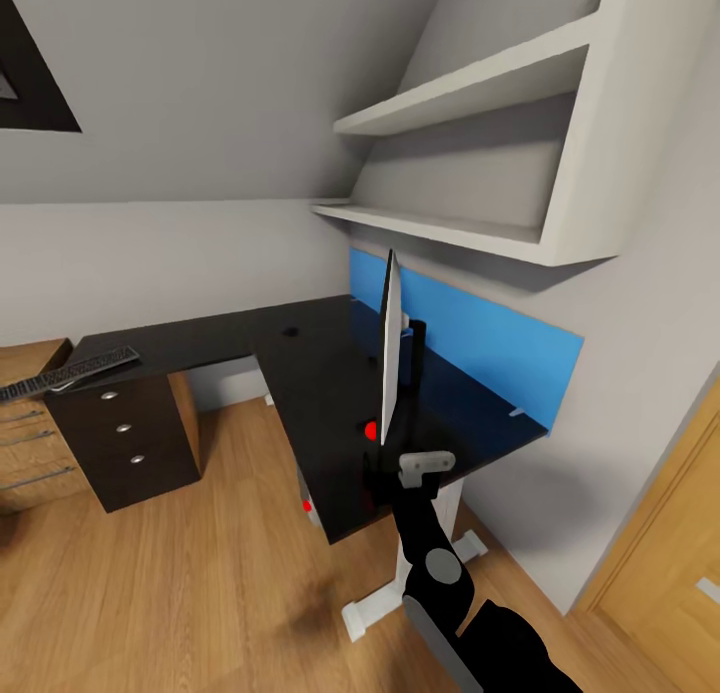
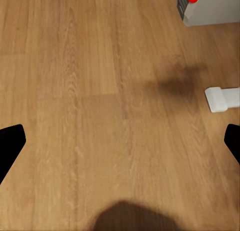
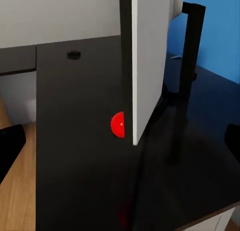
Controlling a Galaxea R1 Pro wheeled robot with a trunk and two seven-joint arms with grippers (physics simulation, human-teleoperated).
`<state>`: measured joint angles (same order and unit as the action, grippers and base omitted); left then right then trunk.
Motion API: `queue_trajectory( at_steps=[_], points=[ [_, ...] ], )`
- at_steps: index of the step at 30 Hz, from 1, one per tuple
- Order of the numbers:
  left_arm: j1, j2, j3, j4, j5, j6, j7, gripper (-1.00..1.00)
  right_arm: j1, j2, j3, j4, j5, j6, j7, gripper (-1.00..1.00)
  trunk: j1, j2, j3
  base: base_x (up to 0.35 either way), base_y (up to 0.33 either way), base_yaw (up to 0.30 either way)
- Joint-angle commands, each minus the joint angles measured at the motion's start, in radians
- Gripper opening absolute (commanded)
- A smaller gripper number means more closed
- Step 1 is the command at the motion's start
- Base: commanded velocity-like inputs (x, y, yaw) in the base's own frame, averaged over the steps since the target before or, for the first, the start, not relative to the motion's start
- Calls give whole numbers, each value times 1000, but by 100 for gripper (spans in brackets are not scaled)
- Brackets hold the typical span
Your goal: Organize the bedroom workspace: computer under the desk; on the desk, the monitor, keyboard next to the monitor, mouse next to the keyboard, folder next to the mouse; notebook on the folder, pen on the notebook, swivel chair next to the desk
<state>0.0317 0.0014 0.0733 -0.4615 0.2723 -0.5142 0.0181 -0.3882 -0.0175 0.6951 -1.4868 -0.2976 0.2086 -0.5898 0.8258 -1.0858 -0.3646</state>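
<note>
The desk (image 1: 310, 373) has a black L-shaped top and a blue back panel (image 1: 480, 343). On it the monitor (image 1: 388, 348) stands upright, seen edge-on, with a red dot (image 1: 370, 431) at its lower near corner. My right gripper (image 1: 405, 473) hovers open at the desk's front edge, just before that corner. In the right wrist view the monitor (image 3: 147, 61) and its black stand (image 3: 192, 51) are close ahead, between the spread fingertips (image 3: 10, 146). The keyboard (image 1: 70, 370) lies at the desk's far left end. My left gripper (image 2: 120, 141) is open over bare floor.
A pale grey box with a red dot (image 2: 210, 8), possibly the computer, sits under the desk beside a white desk foot (image 2: 222, 98). A small round black object (image 1: 292, 330) lies on the desktop. A black drawer pedestal (image 1: 125, 438), a wooden cabinet (image 1: 30, 443), wall shelves (image 1: 460, 233) and a wooden door (image 1: 670, 563) surround the desk.
</note>
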Motion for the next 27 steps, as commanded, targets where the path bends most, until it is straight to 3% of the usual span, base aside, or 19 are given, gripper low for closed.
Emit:
queue_trajectory(
  at_steps=[1, 27],
  points=[
    [1, 0, -2, -2, 4, -1, 2, 100, -1, -1, 3, -1, -4, 5, -8, 100, -4, 7, 2, 0, 0, 0],
    [1, 1, -1, -2, 4, 0, 2, 100, -1, -7, 8, 0, -1, -8, -5, 100, -104, 189, 84, 0, 0, 0]
  ],
)
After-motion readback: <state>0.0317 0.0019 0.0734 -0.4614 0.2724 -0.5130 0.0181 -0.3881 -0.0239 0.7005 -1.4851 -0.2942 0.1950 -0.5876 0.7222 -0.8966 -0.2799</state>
